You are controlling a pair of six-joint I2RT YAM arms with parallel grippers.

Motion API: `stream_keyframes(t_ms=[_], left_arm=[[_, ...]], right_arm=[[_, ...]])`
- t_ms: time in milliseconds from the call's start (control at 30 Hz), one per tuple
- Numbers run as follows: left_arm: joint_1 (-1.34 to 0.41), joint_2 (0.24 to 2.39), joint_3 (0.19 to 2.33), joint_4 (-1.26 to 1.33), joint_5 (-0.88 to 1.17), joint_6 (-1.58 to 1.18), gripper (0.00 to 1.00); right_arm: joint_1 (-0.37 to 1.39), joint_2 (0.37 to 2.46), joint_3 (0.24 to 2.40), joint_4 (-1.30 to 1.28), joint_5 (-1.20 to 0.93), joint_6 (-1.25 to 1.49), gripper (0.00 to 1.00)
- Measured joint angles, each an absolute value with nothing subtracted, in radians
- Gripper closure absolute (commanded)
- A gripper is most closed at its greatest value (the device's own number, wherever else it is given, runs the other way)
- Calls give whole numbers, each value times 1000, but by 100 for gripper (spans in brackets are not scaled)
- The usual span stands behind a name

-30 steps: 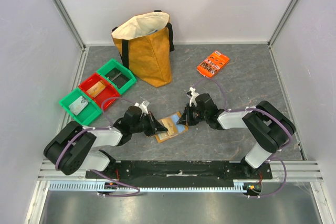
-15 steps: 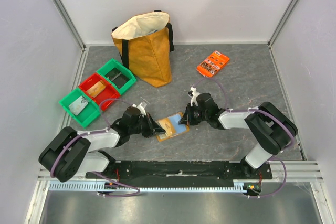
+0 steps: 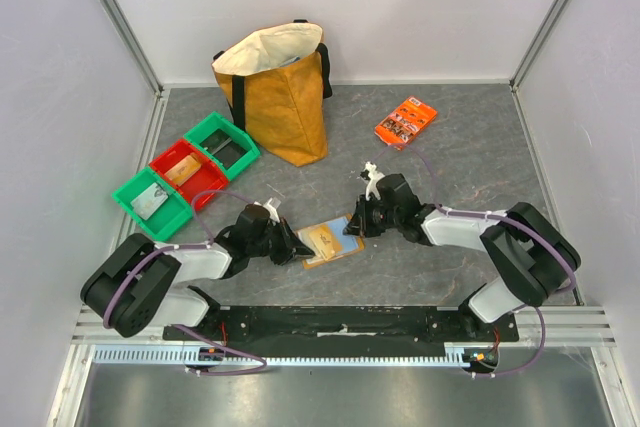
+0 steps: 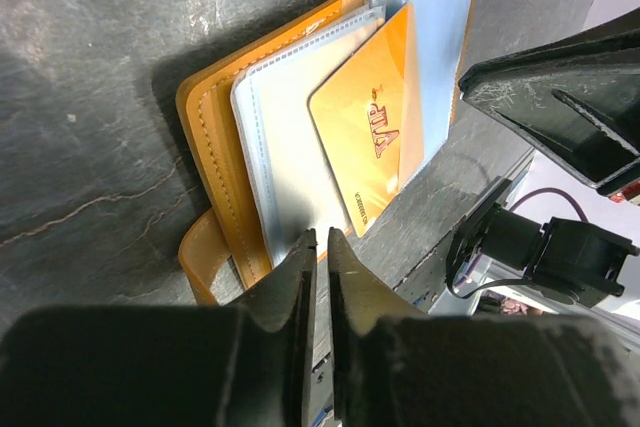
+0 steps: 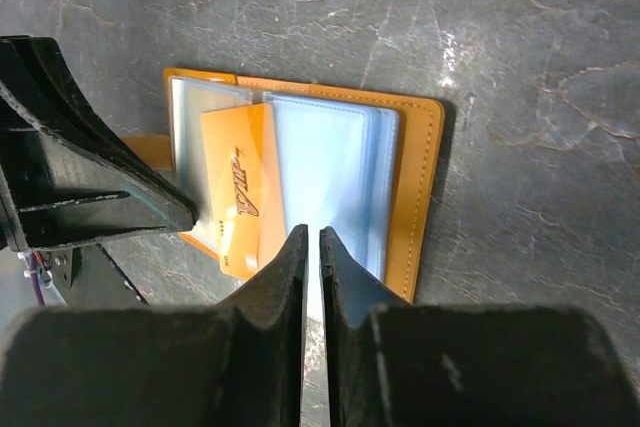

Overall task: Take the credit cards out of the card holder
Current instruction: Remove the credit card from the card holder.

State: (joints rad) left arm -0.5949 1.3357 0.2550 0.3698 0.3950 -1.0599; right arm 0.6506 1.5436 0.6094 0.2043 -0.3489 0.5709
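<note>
Down low, both arms meet at the open holder (image 3: 328,239) near the front of the tabletop (image 3: 480,162).
The wrist views show its inside best: pale blue pockets with one orange card (image 4: 372,137) lying among them. From above, the holder shows a blue pocket and the orange card between the arms. The left jaws sit at one edge of the holder, and the right jaws sit at the other edge, over a blue pocket. Both pairs are pressed nearly together, with just a thin slit, and I cannot tell if they pinch anything. The left arm (image 3: 190,262) and right arm (image 3: 470,227) lie low, reaching toward the middle. The tabletop is grey like stone, with white walls around it. A yellow bag (image 3: 283,97), an orange packet (image 3: 405,121) and green and red bins (image 3: 188,175) stand farther back.
</note>
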Motion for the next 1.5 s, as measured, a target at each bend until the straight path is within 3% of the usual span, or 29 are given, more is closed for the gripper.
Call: stream_keyframes(t_ms=[133,300,1100,1267,1500], left_arm=[[-595,1336,255,377,396,-1060,72],[-595,1326,255,384,397,-1061,67],[-601,1317,261,406,393,-1078,59],[-614,1344,299,421,382,-1083,62],[-624,1412,324,450,362,-1097,86]], right_arm=[[657,1544,626,202,-364,567,85],[664,1560,632,215,-377,564,85],[670,1658,602,340,-428,576,91],[670,1658,600,344,-428,576,91],[670,1658,599,344,-427,576,91]])
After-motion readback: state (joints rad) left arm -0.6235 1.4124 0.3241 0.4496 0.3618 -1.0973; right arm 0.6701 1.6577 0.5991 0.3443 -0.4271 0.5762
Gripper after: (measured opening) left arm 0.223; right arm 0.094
